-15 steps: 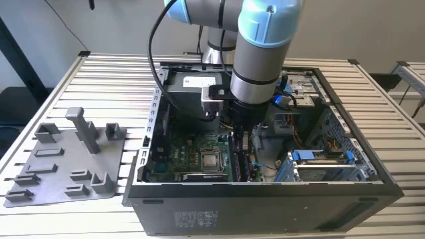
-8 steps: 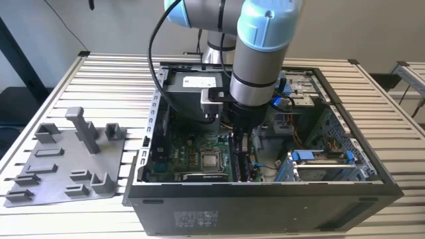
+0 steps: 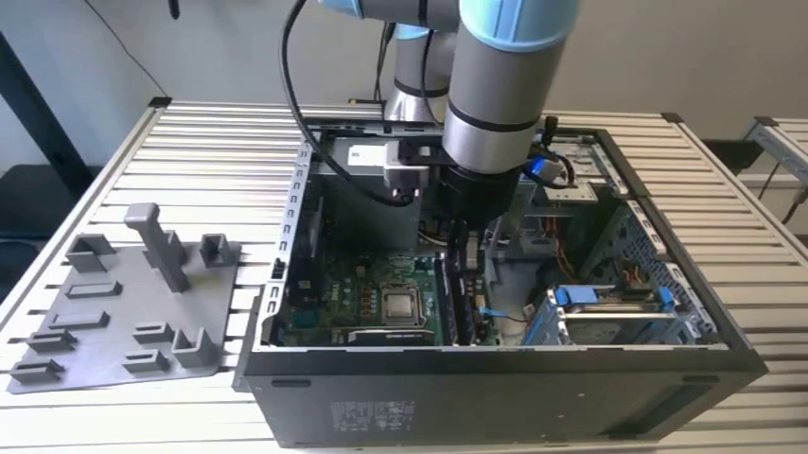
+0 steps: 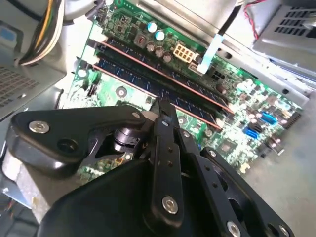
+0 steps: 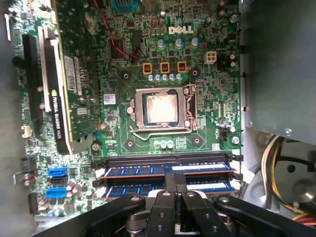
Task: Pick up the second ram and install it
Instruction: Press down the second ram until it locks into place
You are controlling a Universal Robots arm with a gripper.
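The open computer case point(image 3: 505, 359) is lying on a slatted table point(image 3: 215, 142), with a grey plate point(image 3: 114, 322) sitting beside it toward the exterior view's left. The arm point(image 3: 499, 85) is reaching down between the case walls, with little room at its sides. The green board point(image 5: 163, 64) is lying flat inside. The gripper point(image 5: 174, 183) is pressing its closed fingers point(image 4: 164, 112) down on the ram point(image 5: 207, 187), which is sitting in its slot point(image 5: 98, 193) beside another stick point(image 5: 133, 171).
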